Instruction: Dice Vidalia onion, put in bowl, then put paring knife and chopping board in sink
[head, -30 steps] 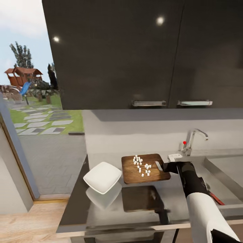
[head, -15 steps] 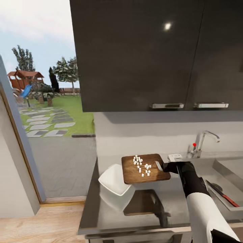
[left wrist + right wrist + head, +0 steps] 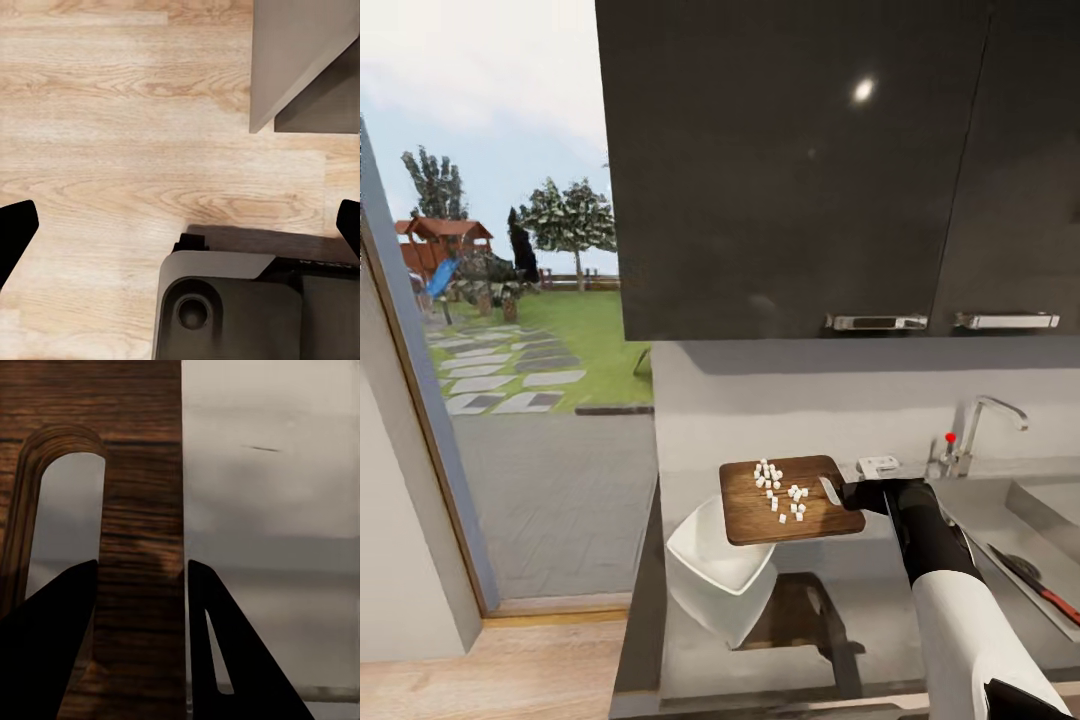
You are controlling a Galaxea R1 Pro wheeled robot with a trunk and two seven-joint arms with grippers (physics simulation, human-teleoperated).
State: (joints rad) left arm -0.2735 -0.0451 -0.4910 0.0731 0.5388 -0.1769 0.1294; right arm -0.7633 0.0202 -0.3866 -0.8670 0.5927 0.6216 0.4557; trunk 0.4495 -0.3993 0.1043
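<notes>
My right gripper (image 3: 847,492) is clamped on the handle end of the brown wooden chopping board (image 3: 788,498), holding it up over the glossy dark grey countertop (image 3: 880,600). Small white onion dice (image 3: 780,491) sit on top. The shallow white squarish bowl (image 3: 722,556) is just below the board's left corner. The orange-handled paring knife (image 3: 1038,586) lies in the steel sink (image 3: 1000,520). My left gripper (image 3: 180,232) hangs wide open over the wood floor (image 3: 112,135).

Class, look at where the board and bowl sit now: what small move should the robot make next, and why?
Probably tilt the chopping board toward the bowl. The right pincer holds it level, with diced onion on it, its left edge above the bowl.
</notes>
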